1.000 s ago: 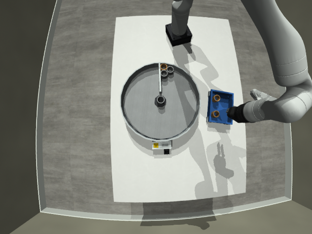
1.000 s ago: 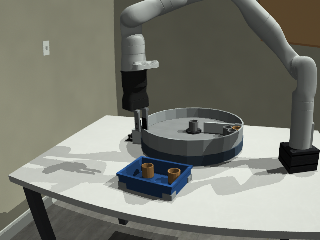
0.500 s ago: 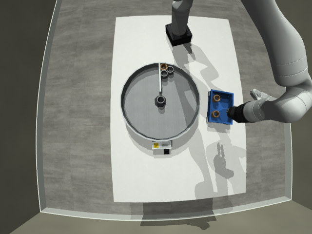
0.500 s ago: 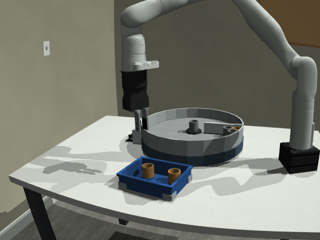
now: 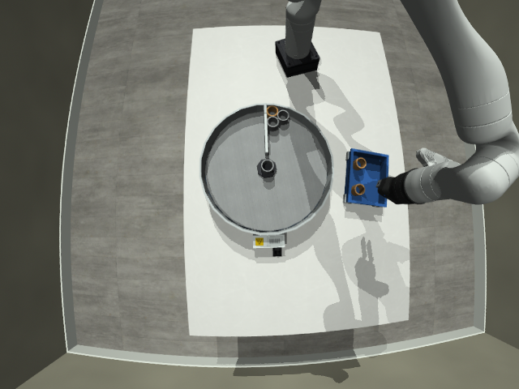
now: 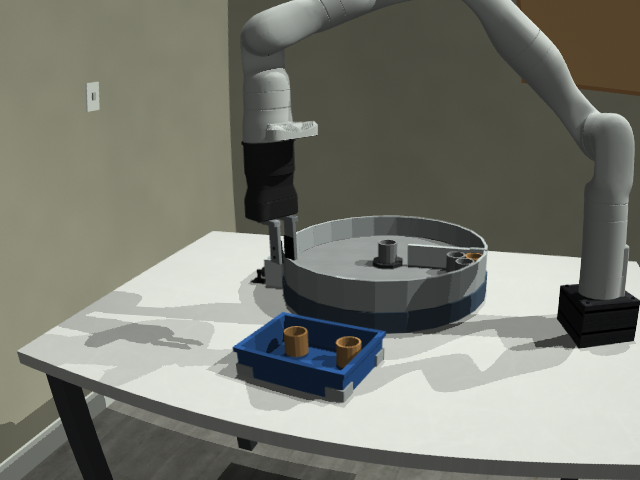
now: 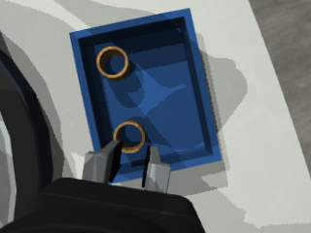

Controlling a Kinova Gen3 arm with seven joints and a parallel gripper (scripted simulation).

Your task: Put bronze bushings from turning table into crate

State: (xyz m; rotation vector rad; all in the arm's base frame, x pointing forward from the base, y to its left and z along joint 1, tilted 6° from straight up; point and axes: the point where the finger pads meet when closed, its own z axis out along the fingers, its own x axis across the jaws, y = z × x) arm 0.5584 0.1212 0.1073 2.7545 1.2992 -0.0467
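Two bronze bushings (image 5: 353, 192) (image 6: 296, 345) (image 7: 99, 63) now lie in our crate (image 5: 386, 167) (image 6: 289, 379) (image 7: 204, 92); our gripper (image 5: 379, 184) (image 6: 283, 260) (image 7: 133, 157) hangs empty, fingers partly spread; we judge the third bronze bushing (image 5: 272, 107) (image 6: 473, 256) next.

White table (image 5: 234, 292) (image 6: 480, 413) (image 7: 253, 189) | round turning table (image 5: 329, 167) (image 6: 382, 294) (image 7: 36, 112) | blue crate (image 5: 384, 177) (image 6: 289, 374) (image 7: 201, 83) | black arm base (image 5: 298, 69) (image 6: 602, 325)

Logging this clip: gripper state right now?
Gripper: open partway, holding nothing, above the crate.

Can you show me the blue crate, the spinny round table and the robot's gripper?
Blue crate (image 6: 289, 378) (image 7: 200, 78): all views, on its walls.
Turning table (image 5: 238, 188) (image 6: 361, 294): top, floor; exterior, side wall.
Gripper (image 6: 283, 258) (image 7: 133, 157): exterior and wrist, between fingertips.
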